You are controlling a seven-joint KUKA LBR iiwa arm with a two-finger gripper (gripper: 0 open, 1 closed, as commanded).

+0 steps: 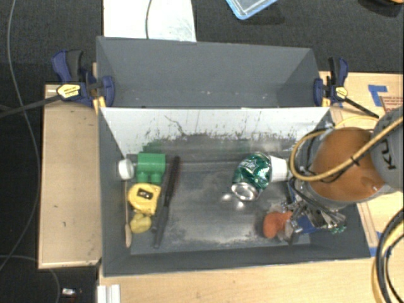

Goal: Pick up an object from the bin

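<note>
Grey metal bin, one crushed green can, one orange-red lump beside fingers, cannot tell their gap

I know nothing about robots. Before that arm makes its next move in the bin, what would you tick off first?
1. Pincer is low in the bin's right front corner, beside the orange-red lump: ok.
2. It grips the lump: cannot tell, the arm hides that.
3. Crushed green can lies apart from the lump: ok.
4. White piece beside the can clears the arm: cannot tell.
5. Green block, yellow tape measure and black stick lie far off at the left wall: ok.
</note>
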